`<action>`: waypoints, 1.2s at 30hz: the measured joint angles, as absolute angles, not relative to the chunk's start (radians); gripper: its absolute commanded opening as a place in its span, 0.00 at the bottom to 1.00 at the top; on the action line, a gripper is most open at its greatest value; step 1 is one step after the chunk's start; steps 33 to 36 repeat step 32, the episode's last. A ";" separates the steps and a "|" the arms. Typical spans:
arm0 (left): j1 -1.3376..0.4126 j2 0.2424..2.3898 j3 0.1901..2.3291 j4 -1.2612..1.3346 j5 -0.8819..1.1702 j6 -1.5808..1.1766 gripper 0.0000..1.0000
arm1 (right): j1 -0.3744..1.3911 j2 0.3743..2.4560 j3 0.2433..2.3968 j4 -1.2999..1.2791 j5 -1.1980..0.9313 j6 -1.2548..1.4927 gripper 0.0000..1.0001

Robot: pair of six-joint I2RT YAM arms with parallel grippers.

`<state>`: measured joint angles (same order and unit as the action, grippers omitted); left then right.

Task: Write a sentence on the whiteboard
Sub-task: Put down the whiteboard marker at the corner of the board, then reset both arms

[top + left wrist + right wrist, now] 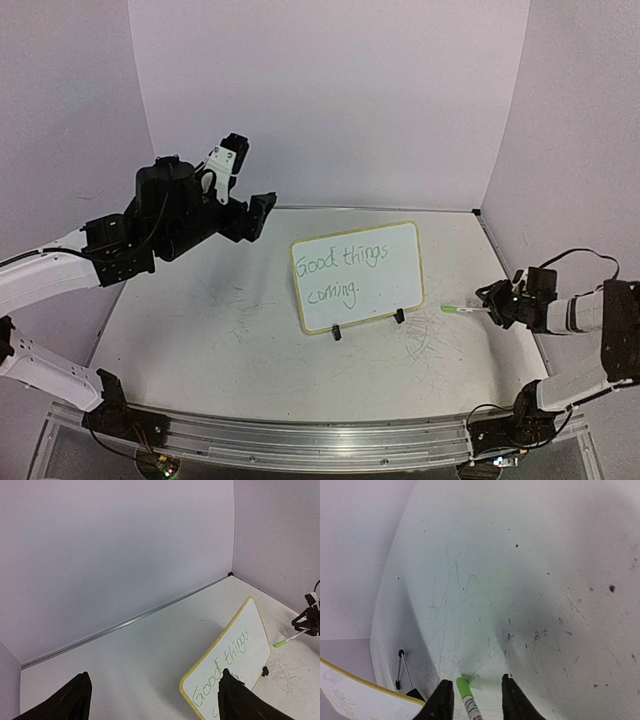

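Green lettering, the sentence [343, 273], runs in two lines, "Good things" over "coming.", across the whiteboard [400, 262]. The board stands on its long edge on two black feet [337, 332], a little right of the tabletop's middle. It is nearer the front edge than the back edge, and its face is turned toward the arms. The tabletop [190, 340] is white and scuffed, with a knot of grey scratches [432, 345] just in front of the board's right lower corner. Beyond that corner, near the right edge, a marker [465, 689] with a green cap points toward the board. It sits between the fingers of the right gripper [476, 680], which is low over the tabletop. Its jaws stand apart, with a clear gap between the marker and one finger, so nothing pinches it; I cannot tell whether the other finger touches it. The left gripper [155, 677] hangs raised over the back left part of the tabletop, well apart from the board. Its jaws are spread wide and empty, and one finger [235, 695] overlaps the board only in the wrist view. Lilac walls [330, 90] close in the back and sides.
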<state>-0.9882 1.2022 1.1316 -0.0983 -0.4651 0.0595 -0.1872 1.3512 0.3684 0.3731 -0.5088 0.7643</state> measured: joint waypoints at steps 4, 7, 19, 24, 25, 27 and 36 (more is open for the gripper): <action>-0.988 1.192 1.164 -0.104 -0.488 0.082 0.89 | -0.181 1.142 0.407 0.166 -0.402 0.716 0.86; -0.988 1.186 1.175 -0.100 -0.509 0.090 0.90 | -0.177 0.965 0.483 0.012 -0.320 0.665 0.98; -0.987 1.190 1.277 -0.077 -0.526 0.100 0.95 | -0.171 0.699 0.969 -0.344 -0.317 0.377 0.98; -0.987 1.170 1.311 -0.067 -0.516 0.100 0.96 | -0.168 0.676 1.189 -0.383 -0.347 0.289 0.98; -0.987 1.163 1.314 -0.066 -0.515 0.099 0.96 | -0.167 0.671 1.215 -0.384 -0.350 0.279 0.98; -0.987 1.144 1.320 -0.059 -0.514 0.099 0.97 | -0.164 0.666 1.253 -0.385 -0.353 0.261 0.98; -0.987 1.095 1.322 -0.050 -0.516 0.096 0.97 | -0.155 0.664 1.283 -0.418 -0.337 0.232 0.98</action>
